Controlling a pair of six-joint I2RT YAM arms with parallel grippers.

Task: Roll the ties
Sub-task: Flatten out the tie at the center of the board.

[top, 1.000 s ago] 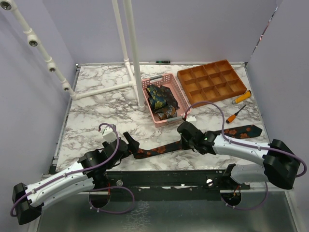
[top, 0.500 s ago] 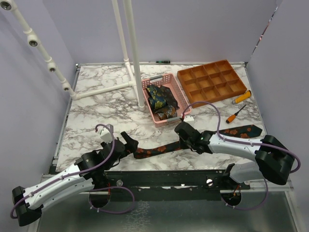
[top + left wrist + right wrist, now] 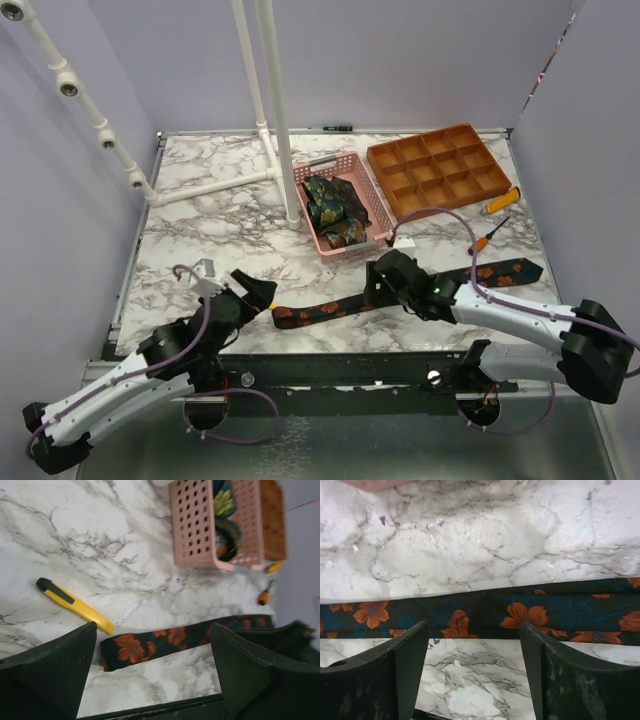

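Observation:
One tie point(image 3: 400, 295), dark with orange flowers, lies flat along the table's front, its narrow end point(image 3: 127, 650) on the left and its wide end point(image 3: 515, 270) on the right. My left gripper point(image 3: 255, 292) stands open just left of the narrow end; in the left wrist view that gripper point(image 3: 152, 630) has the end lying between its fingers, untouched. My right gripper point(image 3: 378, 287) hovers open over the tie's middle; the right wrist view shows this gripper point(image 3: 473, 625) with the tie point(image 3: 485, 611) just beyond its fingertips. Other ties point(image 3: 330, 205), rolled, sit in the pink basket point(image 3: 352, 160).
A yellow utility knife point(image 3: 75, 605) lies just left of the tie's narrow end. An orange compartment tray point(image 3: 440, 170) stands at the back right, with an orange-handled screwdriver and a yellow object near it. A white pipe frame point(image 3: 275, 110) rises left of the basket.
My right gripper has opened and let go of the tie's middle. The left arm has risen, uncovering the narrow end. The tie lies a little straighter.

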